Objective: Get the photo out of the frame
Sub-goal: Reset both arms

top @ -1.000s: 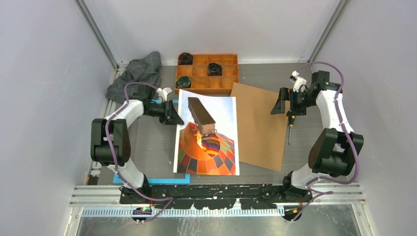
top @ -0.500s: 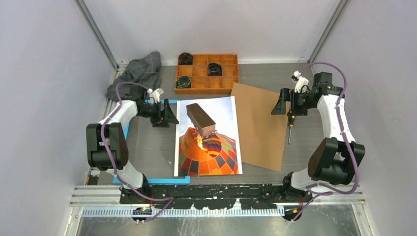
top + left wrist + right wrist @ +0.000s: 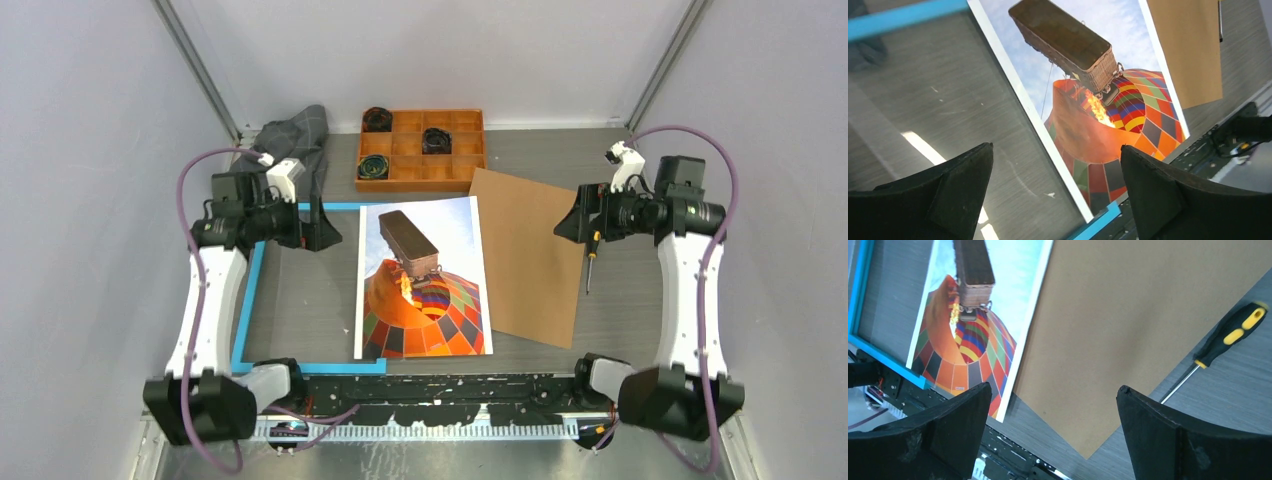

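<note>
Two grippers hang above the table [image 3: 610, 320], one on either side of the photo [image 3: 425, 290], and neither touches it. The left gripper [image 3: 325, 228] hovers just off the photo's far-left corner. Its fingers [image 3: 948, 195] are spread wide with nothing between them. The right gripper [image 3: 567, 218] hovers to the right of the photo, over the right edge of the brown backing board [image 3: 525, 255]. Its fingers [image 3: 1168, 440] are also spread wide and empty.

The photo lies flat and face up, showing the balloon's basket and its orange checkered envelope. Its left part lies over the right side of the frame [image 3: 247, 305]. The frame's blue border runs out to the left of the photo along the far, left and near sides. The backing board lies just to the right of the photo, turned at a slight angle, with its left edge touching or slightly under the photo's right edge. A black-and-yellow screwdriver [image 3: 592, 248] lies farther right of the photo, at the board's right edge. Beyond the photo's far edge sits an orange compartment tray [image 3: 420, 184] with dark rolls in three of its cells. A grey cloth [image 3: 290, 140] is bunched beyond the photo's far-left corner.
</note>
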Tool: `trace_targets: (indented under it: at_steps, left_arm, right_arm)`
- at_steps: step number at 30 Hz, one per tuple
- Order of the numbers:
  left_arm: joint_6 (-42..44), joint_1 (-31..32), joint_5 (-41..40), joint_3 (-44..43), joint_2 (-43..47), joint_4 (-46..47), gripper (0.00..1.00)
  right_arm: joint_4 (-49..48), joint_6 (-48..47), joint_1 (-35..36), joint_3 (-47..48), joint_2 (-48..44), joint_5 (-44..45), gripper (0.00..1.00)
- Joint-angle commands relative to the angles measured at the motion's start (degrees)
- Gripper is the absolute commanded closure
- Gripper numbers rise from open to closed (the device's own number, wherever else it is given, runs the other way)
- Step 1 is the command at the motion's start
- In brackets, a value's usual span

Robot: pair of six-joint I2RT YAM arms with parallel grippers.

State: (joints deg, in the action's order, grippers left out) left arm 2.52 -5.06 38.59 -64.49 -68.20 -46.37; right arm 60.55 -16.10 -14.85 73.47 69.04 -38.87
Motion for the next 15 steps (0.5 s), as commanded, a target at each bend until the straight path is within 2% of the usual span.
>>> trace_targets:
  at_steps: [1,5,8,12,15]
  left_arm:
    - [8.3,-0.9,-2.3,1.1,9.8,-4.8,0.0]
    - [10.3,-2.6,-6.1,3.0,16.4,-5.8,0.0]
    - [10.8,-4.9,-6.4,4.6,19.7,-5.1,0.0]
    - [9.4,-8.9,-11.0,5.7,23.8,-2.9,0.0]
    - [8.7,-12.5,-11.2,7.2,26.7,-0.9,0.0]
  right_arm:
    - [-2.4,1.9,0.1,0.4,-12.2,-3.4,0.0]
    - [-10.2,7.0,0.1,-6.8,-25.6,-0.2,0.0]
    - [-4.1,5.7,0.2,-5.0,-26.2,-0.7,0.0]
    - [-3.1,3.5,0.1,-7.5,-29.0,0.5,0.0]
    - [-2.6,1.6,0.2,-9.4,-29.3,1.2,0.0]
